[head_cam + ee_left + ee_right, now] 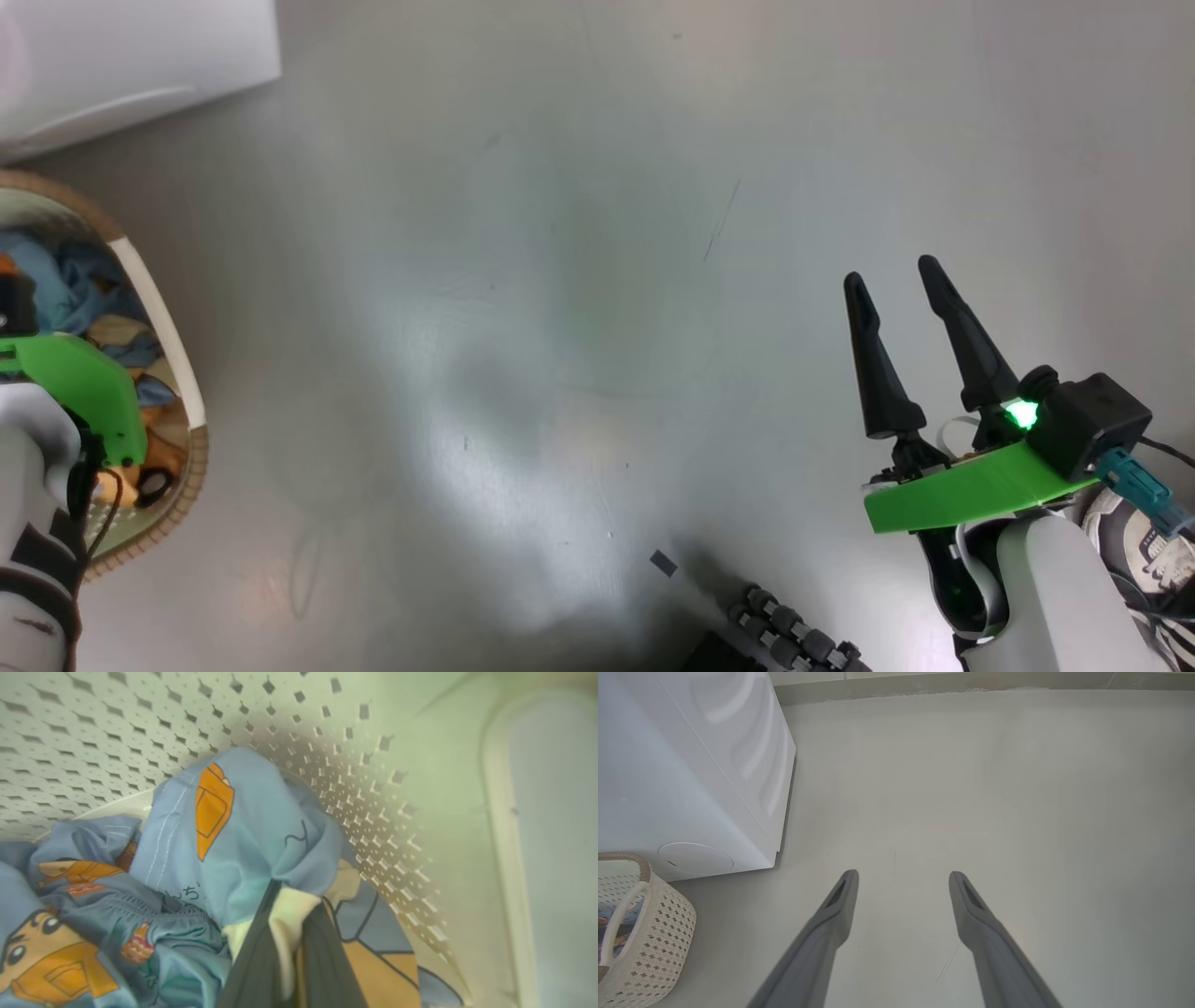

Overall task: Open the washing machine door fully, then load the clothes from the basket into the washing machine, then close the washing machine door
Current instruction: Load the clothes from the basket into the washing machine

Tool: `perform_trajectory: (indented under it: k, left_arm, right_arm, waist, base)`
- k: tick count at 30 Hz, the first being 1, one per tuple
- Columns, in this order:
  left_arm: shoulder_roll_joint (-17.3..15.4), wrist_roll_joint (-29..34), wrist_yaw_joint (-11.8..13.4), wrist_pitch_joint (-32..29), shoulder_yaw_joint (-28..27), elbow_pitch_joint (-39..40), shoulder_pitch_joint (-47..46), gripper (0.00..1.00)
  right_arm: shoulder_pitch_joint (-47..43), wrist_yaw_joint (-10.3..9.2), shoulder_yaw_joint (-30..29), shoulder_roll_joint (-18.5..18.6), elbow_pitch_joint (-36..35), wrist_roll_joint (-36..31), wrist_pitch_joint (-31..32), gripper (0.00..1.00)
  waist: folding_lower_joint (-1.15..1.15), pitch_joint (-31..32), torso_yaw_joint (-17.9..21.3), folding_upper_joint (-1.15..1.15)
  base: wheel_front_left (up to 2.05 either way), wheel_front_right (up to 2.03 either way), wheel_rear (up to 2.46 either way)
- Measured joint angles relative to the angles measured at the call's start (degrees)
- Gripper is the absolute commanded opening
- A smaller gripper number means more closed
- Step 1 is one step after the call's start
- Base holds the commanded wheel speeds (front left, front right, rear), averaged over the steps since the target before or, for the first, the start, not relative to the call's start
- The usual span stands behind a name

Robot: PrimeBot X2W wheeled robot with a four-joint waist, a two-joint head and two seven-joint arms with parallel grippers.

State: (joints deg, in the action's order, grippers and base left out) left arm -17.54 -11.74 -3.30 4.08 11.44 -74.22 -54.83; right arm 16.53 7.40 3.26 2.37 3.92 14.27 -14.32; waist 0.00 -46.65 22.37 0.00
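**Loading under way: first grab in the basket**

The washing machine (691, 765) stands white and square on the grey floor (579, 280), up and to the robot's left. In the right wrist view its ribbed side panel faces out over the bare floor. The face with the small round cover low down looks toward the basket. How the door stands, I cannot tell from here.

The basket (658, 933) sits on the floor just beside that lower corner, at the robot's left side. It is upright with its mouth open to the ceiling. Its longer side appears to run left to right, with a white handle arching over the end nearest the right wrist camera.

Inside, against the perforated wall, lies the blue cartoon-print garment (243, 826). It is bunched rather than laid out, so it has no real long axis. One fold humps up from the grip toward the basket wall.

The left jaws are down in the basket and shut on that garment, a cream strip of cloth squeezed between the dark fingers (254, 961). The right jaws hang wide open over bare floor, holding nothing, fingers (876, 364) pointing away from the robot.

I'd judge this the loading step, at the pick. Next comes a straight lift to clear the rim, then a turn toward the drum.
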Motion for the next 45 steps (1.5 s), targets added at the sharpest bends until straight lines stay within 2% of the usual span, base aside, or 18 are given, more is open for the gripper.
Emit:
perform_trajectory:
  k: [8, 13, 21, 36, 45]
  left_arm:
    - [1.0, -1.9, -0.3, 5.6, -1.0, -0.1, 2.0, 0.0]
    - [3.1, -2.8, -0.6, 7.9, -1.0, 0.0, 2.9, 0.0]
    - [5.4, -4.2, -0.8, 10.1, -1.4, 2.8, 7.8, 0.0]
    - [8.5, -4.7, -0.4, 10.1, -7.1, 26.9, 26.9, 0.0]
    - [13.0, -4.1, -0.1, 10.1, -11.3, 39.7, 39.1, 0.0]
  right_arm:
    - [3.3, 0.0, 1.2, 0.0, 1.5, -2.0, 0.0, 1.0]
    - [3.7, 0.0, 1.2, 0.0, 2.4, -4.0, 0.0, 1.0]
    - [3.2, 0.0, 1.0, 0.1, 3.9, -6.9, 0.0, 1.0]
    - [-1.4, 0.0, 0.7, 2.1, 6.5, -7.2, 0.0, 1.0]
    - [-5.7, 0.0, 1.2, 2.6, 8.6, -7.1, 0.0, 1.0]
  waist:
    - [0.0, 3.6, -0.4, 0.0]
    - [0.0, 5.9, -1.5, 0.0]
    - [0.0, 11.7, -5.1, 0.0]
    - [0.0, 24.0, -11.6, 0.0]
    - [0.0, 32.6, -15.1, 0.0]
  base:
    - [0.0, 0.0, 0.0]
    - [0.0, 0.0, 0.0]
    - [0.0, 0.0, 0.0]
    - [0.0, 0.0, 0.0]
    - [0.0, 0.0, 0.0]
